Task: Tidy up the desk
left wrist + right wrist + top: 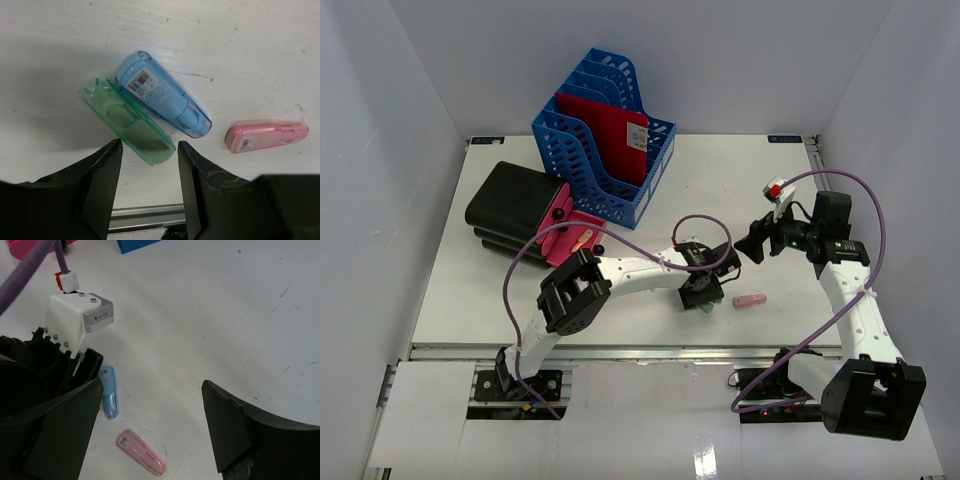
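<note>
The label [141, 81] on the blue case [170, 107] is unreadably small.

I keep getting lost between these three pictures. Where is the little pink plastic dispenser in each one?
Top external: the pink dispenser lies on the desk near its front edge, just right of the left gripper.
Left wrist: right side, about mid-height.
Right wrist: bottom edge, left of centre.
Shared landmark: the blue dispenser lies close by in both wrist views. I cannot make it out from above.
</note>
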`<state>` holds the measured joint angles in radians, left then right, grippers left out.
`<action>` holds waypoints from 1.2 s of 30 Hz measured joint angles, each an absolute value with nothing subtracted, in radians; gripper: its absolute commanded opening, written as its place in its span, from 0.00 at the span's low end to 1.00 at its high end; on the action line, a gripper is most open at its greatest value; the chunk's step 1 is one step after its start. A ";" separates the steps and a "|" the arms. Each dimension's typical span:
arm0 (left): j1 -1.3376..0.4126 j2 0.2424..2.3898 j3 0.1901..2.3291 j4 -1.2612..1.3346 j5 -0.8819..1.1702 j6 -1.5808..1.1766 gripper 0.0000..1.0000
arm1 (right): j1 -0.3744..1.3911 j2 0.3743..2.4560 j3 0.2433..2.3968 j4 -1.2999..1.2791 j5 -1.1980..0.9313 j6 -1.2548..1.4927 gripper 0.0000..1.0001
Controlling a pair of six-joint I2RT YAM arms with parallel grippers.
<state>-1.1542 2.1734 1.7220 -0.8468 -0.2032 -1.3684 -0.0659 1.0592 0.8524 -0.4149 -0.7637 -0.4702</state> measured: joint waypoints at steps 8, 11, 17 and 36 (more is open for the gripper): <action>-1.154 2.199 1.747 -0.874 -0.207 -1.390 0.59 | -0.071 1.059 0.852 -0.415 -0.767 -0.470 0.87; -1.154 2.199 1.747 -0.882 -0.214 -1.402 0.57 | -0.074 1.059 0.852 -0.415 -0.768 -0.470 0.87; -1.148 2.193 1.730 -0.894 -0.232 -1.416 0.50 | -0.078 1.050 0.852 -0.415 -0.770 -0.470 0.87; -1.120 2.042 1.498 -0.870 -0.333 -1.394 0.06 | -0.080 1.036 0.839 -0.410 -0.774 -0.471 0.87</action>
<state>-1.1202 2.0417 1.4975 -0.8705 -0.3328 -1.3941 -0.0795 1.0355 0.8390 -0.4101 -0.7738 -0.4713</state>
